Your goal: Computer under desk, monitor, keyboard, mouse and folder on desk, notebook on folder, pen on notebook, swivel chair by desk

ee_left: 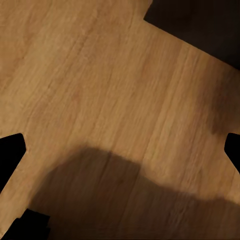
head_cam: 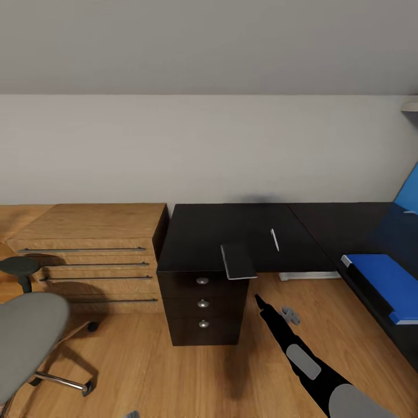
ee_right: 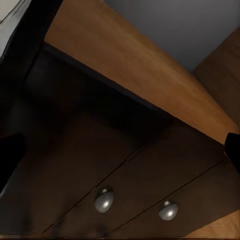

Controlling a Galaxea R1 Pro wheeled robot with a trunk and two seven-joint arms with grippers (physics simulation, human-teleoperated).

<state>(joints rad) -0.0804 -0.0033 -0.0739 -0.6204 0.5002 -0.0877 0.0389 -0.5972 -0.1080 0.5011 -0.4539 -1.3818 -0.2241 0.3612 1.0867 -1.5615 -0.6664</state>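
The grey notebook lies at the front edge of the black desk, overhanging it slightly. A thin white pen rests on the desktop just behind it to the right. On the desk's right wing lies the blue folder. At the lower left stands the grey swivel chair. My right gripper hangs below the notebook, beside the desk's black drawer unit. In the right wrist view its fingers stand wide apart and empty before the drawer knobs. My left gripper is open over bare floor.
Low oak drawers stand against the wall left of the desk. A white foot bar shows under the desktop. A blue panel sits at the right edge. Wood floor lies open between chair and drawer unit.
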